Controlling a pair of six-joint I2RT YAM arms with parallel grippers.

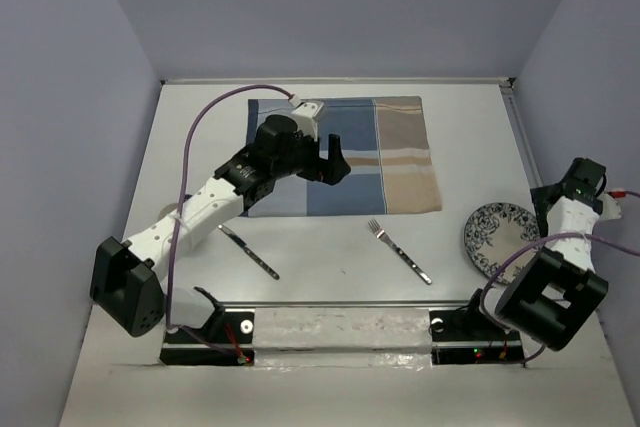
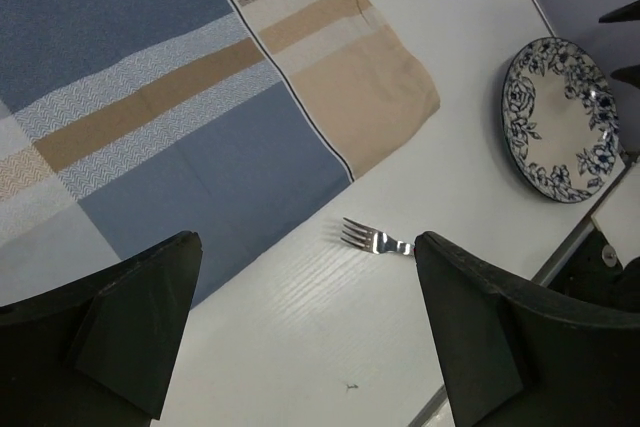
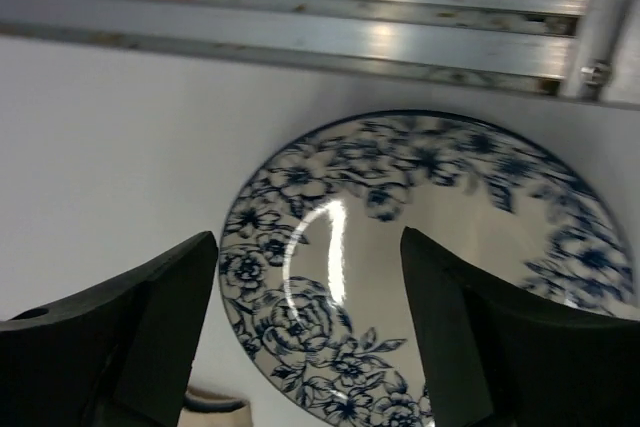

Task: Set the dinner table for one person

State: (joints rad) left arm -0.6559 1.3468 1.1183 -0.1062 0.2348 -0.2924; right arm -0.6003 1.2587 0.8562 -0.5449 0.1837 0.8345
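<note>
The off-white dinner table [image 1: 470, 147] holds a blue-and-tan striped placemat [image 1: 345, 157] at the back middle. A fork [image 1: 400, 252] and a knife [image 1: 250, 252] lie on the table in front of it. A blue-flowered plate [image 1: 500, 237] sits at the right. My left gripper [image 1: 335, 162] is open and empty above the placemat's middle. In the left wrist view the left gripper [image 2: 305, 327] frames bare table, with the fork [image 2: 375, 239], placemat [image 2: 150, 97] and plate [image 2: 560, 122] beyond. My right gripper [image 1: 543, 207] is open and empty just above the plate [image 3: 420, 277].
A metal rail [image 1: 340, 322] runs along the table's near edge between the arm bases and another along the right edge shows in the right wrist view [image 3: 300, 27]. Grey walls enclose the table on the left, back and right. The right arm's base [image 1: 550, 297] stands close beside the plate.
</note>
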